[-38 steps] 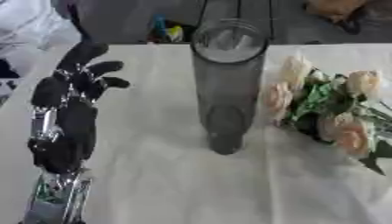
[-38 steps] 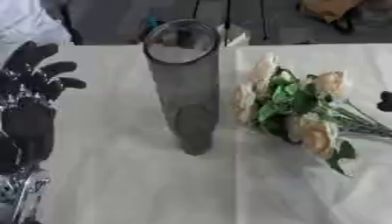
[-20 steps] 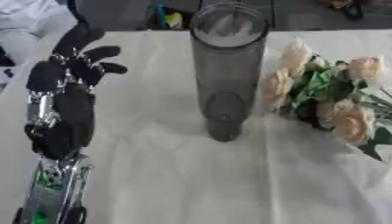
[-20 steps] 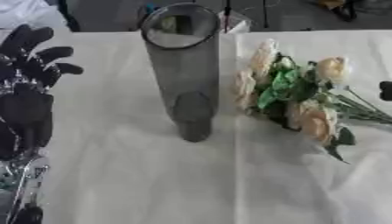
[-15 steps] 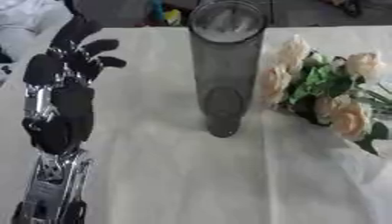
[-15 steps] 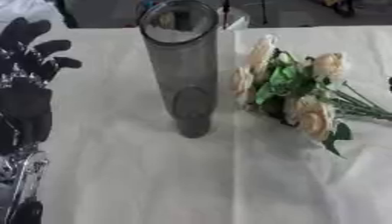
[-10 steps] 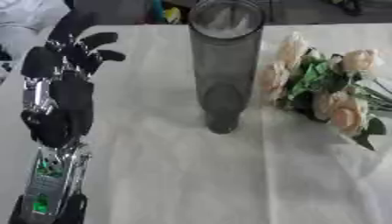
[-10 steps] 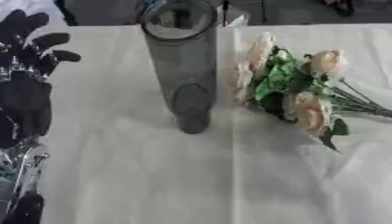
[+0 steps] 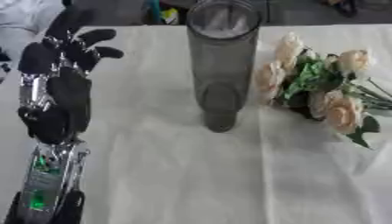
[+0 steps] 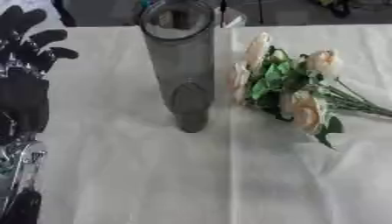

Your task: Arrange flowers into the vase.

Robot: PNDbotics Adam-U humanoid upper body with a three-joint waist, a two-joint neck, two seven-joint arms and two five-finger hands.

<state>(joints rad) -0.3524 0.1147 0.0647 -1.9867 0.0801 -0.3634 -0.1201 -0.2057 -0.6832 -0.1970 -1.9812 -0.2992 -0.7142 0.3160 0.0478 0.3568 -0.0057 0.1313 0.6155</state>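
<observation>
A tall clear glass vase (image 9: 222, 74) stands upright at the middle of the white table, nothing inside it. To its right lies a bunch of cream and peach flowers (image 9: 325, 94) with green leaves, stems pointing right and running off the view's edge. My left hand (image 9: 61, 83) hovers over the table's left side, well apart from the vase, fingers slightly bent and spread, tips pointing right, holding nothing. The right hand shows in neither view.
The white cloth (image 9: 191, 175) covers the table, with a fold line running down below the vase. Dark objects and something yellow (image 9: 170, 15) lie beyond the far edge. White fabric (image 9: 23, 11) sits past the far left corner.
The left hand has risen slightly, fingers still spread. The whole picture has shifted a little; vase and flowers stay in place on the table.
</observation>
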